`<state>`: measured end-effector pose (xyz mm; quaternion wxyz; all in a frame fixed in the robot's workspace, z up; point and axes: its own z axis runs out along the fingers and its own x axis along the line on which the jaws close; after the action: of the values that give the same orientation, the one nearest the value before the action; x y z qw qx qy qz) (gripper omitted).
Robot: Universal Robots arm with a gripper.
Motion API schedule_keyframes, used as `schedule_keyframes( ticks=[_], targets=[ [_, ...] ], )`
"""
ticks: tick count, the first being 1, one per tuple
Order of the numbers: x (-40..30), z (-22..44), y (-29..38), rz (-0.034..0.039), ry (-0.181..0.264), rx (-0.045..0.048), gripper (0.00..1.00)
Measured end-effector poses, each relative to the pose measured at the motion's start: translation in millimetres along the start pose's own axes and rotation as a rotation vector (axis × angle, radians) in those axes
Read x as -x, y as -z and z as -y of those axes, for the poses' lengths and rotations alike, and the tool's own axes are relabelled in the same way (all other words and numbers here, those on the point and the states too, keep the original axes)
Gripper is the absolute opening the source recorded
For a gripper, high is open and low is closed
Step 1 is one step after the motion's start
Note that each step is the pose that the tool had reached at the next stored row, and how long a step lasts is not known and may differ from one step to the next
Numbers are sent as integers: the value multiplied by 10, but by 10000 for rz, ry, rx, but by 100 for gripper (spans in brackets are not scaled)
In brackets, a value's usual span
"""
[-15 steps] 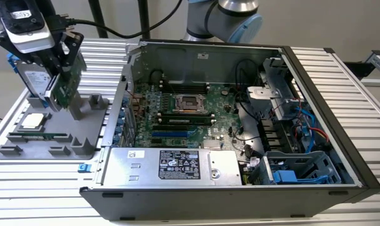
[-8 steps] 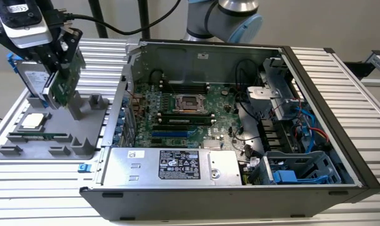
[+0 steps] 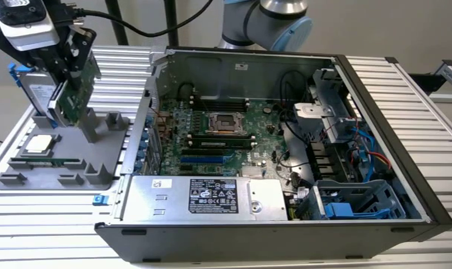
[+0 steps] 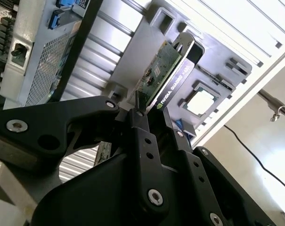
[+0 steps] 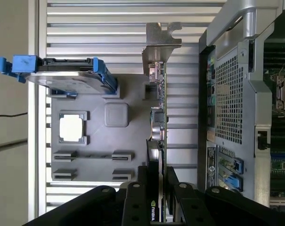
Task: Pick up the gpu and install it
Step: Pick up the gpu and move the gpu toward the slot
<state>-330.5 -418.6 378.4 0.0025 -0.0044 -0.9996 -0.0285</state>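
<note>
Ribbed metal worktop (image 3: 405,84) with open computer case (image 3: 233,78). The gripper's (image 5: 156,175) fingers (image 4: 144,141) pinch the gpu (image 3: 75,98) on edge over the grey holder (image 3: 69,151) — picked up, it seems; seating in the case not yet done.

A robotics lab: a ribbed aluminium counter (image 3: 405,101) carries an open computer case (image 3: 233,70) and a grey parts tray (image 3: 69,148), with a robot arm (image 3: 274,19) behind.

The gpu (image 3: 78,98), green board and black shroud, stands on edge.
</note>
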Motion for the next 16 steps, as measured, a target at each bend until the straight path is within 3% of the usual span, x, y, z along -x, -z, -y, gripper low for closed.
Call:
schedule_keyframes(
  ticks=[16],
  targets=[
    [-1, -8, 142, -1, 0, -1, 0]
  ],
)
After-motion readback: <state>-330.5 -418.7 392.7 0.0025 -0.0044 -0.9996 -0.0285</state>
